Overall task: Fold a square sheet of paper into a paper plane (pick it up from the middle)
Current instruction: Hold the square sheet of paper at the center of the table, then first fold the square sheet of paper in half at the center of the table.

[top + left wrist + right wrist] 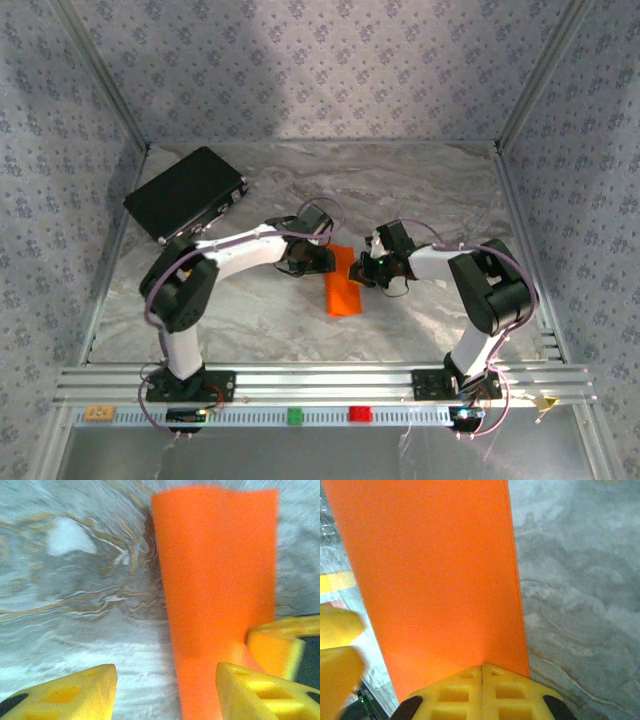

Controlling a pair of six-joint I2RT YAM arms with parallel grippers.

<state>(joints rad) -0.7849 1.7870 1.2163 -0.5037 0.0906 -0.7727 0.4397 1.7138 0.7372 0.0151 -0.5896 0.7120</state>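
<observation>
Fingers on your right gripper (482,674) are pressed together, with the sheet of paper (430,570) pinched between them. In the right wrist view the orange sheet runs straight out from the closed yellow tips. A thin line close to its right edge suggests two layers lying one on the other.

Your left gripper (165,672) has its fingers spread. In the left wrist view the paper passes up through the gap between them, hard against the right-hand finger (265,695) and well apart from the left-hand one (65,695). Bare worktop (75,610) shows in the rest of the gap, so these fingers are not pinching the sheet. One yellow finger of your right gripper sits just beyond, at the paper's right edge.

From the top camera, the paper (345,290) reads as a narrow orange strip, longer than it is wide. It sits at the middle of the silvery marbled worktop, between the two grippers. Both grippers meet it near its far end, the left gripper (328,262) from the left and the right gripper (362,270) from the right, and the strip reaches toward the arm bases. You cannot tell from these views whether its near end touches the worktop. A black rectangular case (185,192) lies well apart at the far left.
</observation>
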